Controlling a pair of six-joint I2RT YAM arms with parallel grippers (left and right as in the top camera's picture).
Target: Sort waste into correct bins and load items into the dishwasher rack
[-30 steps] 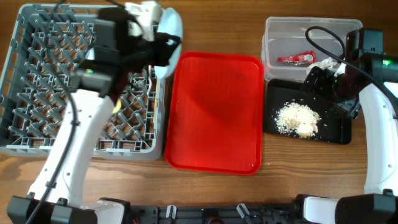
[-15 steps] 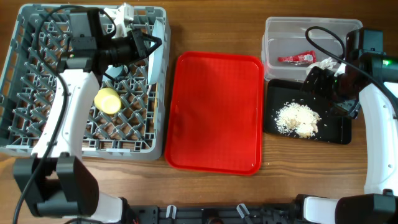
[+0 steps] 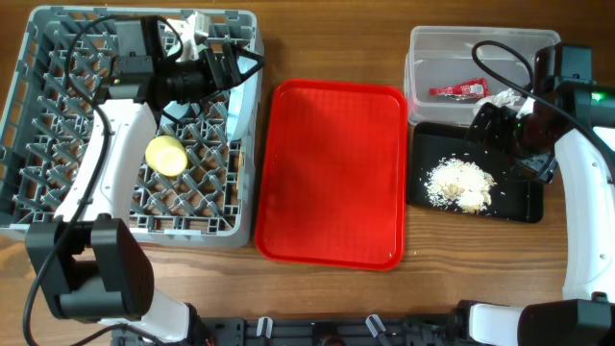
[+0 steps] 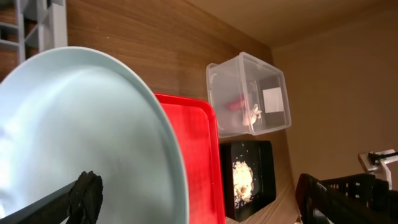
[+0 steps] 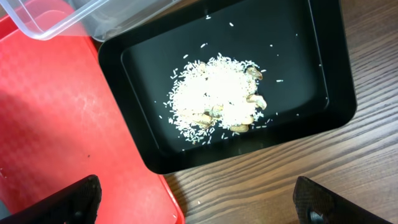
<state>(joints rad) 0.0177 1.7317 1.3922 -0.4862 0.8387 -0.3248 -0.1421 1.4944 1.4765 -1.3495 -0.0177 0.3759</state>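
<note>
The pale blue plate (image 3: 246, 91) stands on edge in the right side of the grey dishwasher rack (image 3: 38, 115). My left gripper (image 3: 229, 69) is open beside it. In the left wrist view the plate (image 4: 81, 124) fills the left, with one finger (image 4: 87, 194) by its face and the other far to the right. A yellow cup (image 3: 165, 155) lies in the rack. The clear tub (image 3: 423, 58) holds a red wrapper (image 3: 459, 91) and a white scrap (image 3: 500, 98). Beige food scraps (image 5: 217, 102) lie in the black tray (image 5: 336, 106). My right gripper (image 5: 199, 205) hangs open and empty above that tray's edge.
A red serving tray (image 3: 336, 173) lies between the rack and the two bins. Bare wooden table (image 5: 280, 180) shows beside the black tray. The right arm's cable (image 3: 500, 53) loops over the clear tub.
My left arm swung the plate from the rack's right rim into the rack, then opened and let it go. The right arm has not moved.
</note>
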